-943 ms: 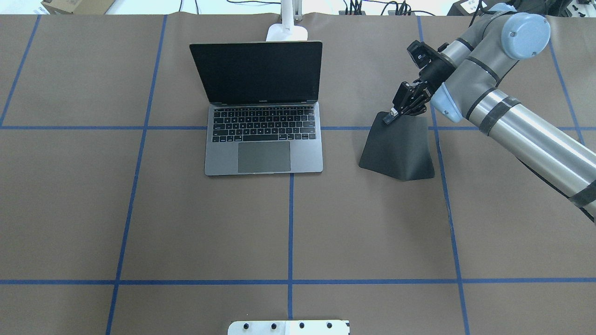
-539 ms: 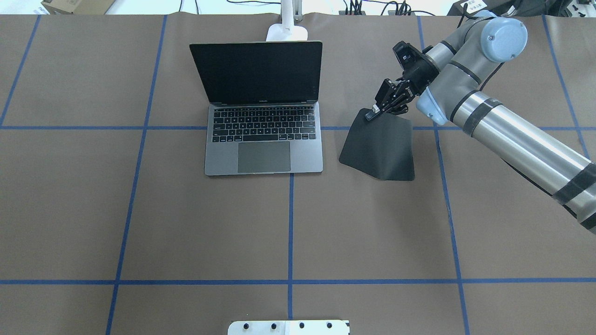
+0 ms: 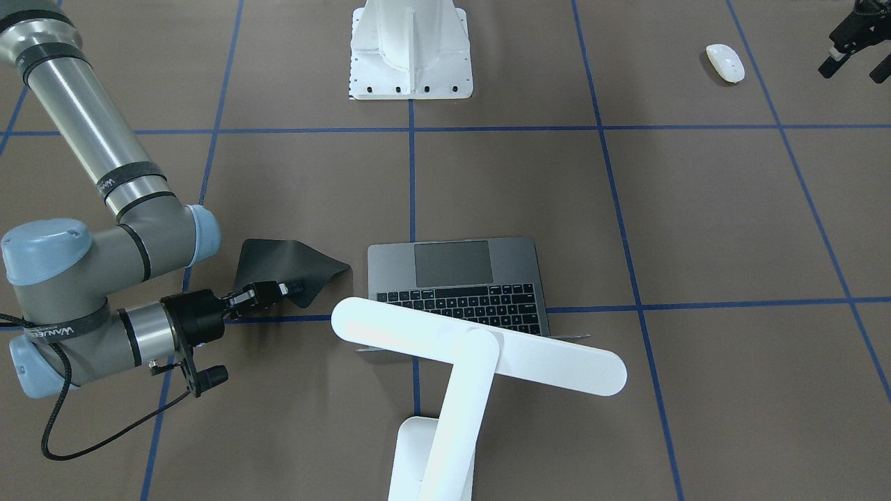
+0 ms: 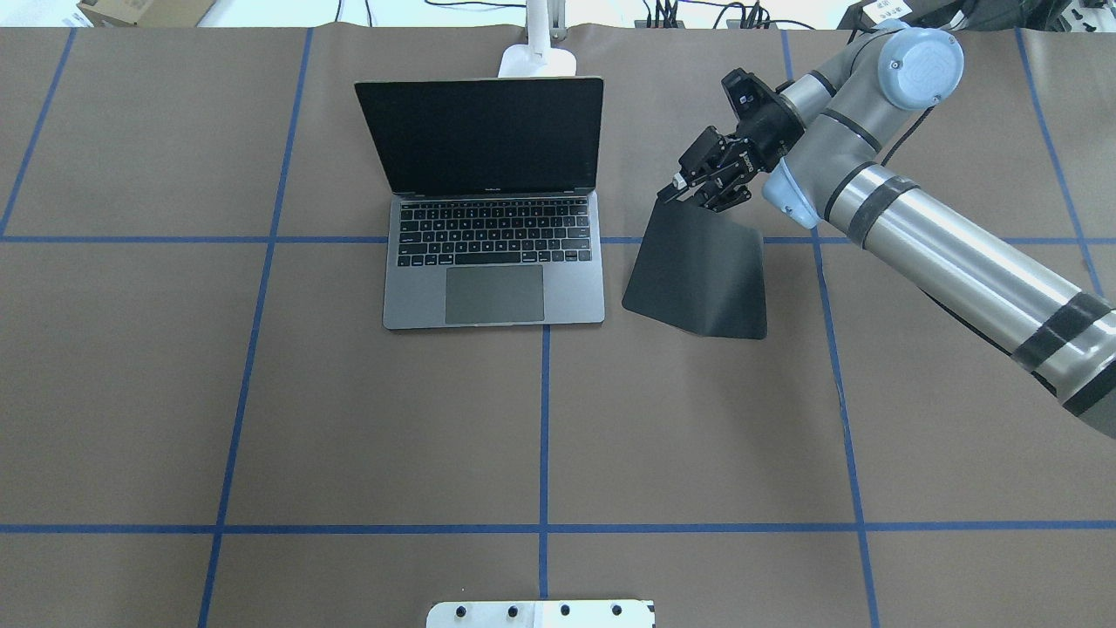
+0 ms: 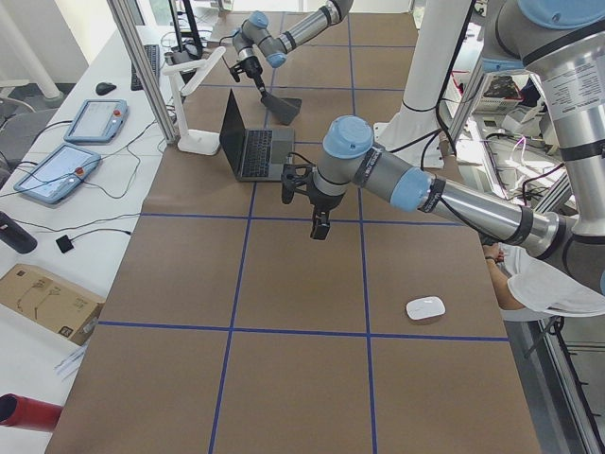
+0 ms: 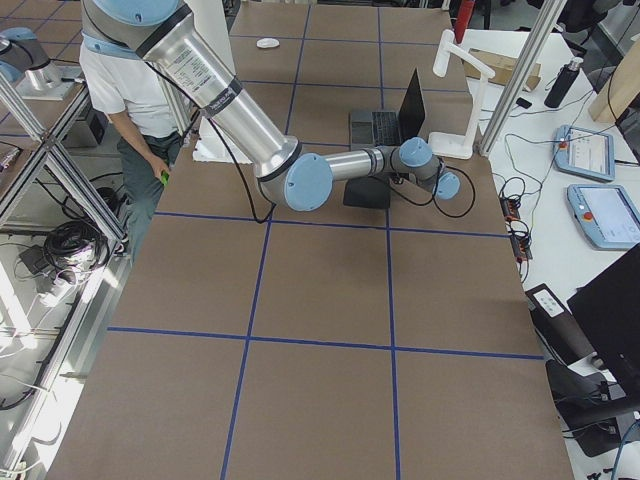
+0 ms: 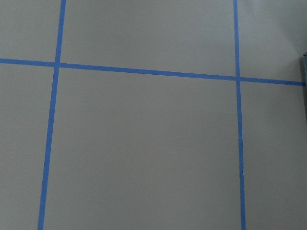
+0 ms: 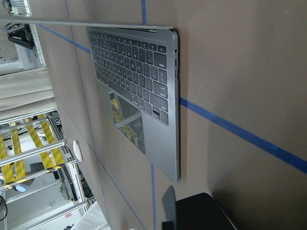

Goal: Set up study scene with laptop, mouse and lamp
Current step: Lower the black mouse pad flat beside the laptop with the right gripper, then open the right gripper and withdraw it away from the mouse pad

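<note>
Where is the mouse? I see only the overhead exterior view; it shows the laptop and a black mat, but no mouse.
Observer: The mouse lies on the table on the robot's left side, about level with the white pedestal.
Operator: Is the left pincer holding it?
Observer: No. The left pincer hangs in the air apart from the mouse, open and empty.
Operator: And the lamp? I see only its base.
Observer: The lamp stands behind the laptop, and its long bar head runs roughly parallel to the lid's top edge.
</note>
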Robot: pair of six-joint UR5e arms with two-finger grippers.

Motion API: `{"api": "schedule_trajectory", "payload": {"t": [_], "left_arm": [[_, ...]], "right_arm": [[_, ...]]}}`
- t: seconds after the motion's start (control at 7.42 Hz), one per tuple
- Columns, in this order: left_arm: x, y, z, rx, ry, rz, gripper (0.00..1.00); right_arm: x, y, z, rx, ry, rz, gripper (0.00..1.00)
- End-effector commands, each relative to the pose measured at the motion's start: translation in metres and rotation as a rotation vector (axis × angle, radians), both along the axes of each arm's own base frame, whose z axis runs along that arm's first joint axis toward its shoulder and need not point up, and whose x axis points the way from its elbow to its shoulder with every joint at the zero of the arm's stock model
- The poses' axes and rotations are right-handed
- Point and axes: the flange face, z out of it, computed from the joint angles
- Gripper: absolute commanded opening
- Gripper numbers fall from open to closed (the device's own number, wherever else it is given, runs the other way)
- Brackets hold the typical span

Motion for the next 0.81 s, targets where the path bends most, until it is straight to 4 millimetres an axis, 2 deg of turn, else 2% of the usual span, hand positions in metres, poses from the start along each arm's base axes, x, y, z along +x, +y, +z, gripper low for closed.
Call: {"api": "schedule_trajectory", "payload": {"t": [0.0,0.27,0.4,0.67], "left_arm": [[-0.002,0.001,-0.002,0.003,0.001,-0.005,1.00],[-0.002,0.001,-0.001,0.001,0.001,-0.005,1.00],[-0.002,0.001,-0.001,0.000,0.001,-0.005,1.00],[-0.002,0.000,0.002,-0.006,0.000,-0.005,1.00]], "right_arm": [[-0.005,-0.010,-0.003,-0.064,-0.024,0.043,0.97],[-0.012,-0.023,-0.043,-0.131,-0.049,0.090,0.97],[-0.015,-0.025,-0.050,-0.145,-0.068,0.107,0.97],[-0.014,-0.025,-0.049,-0.149,-0.068,0.110,0.97]]}}
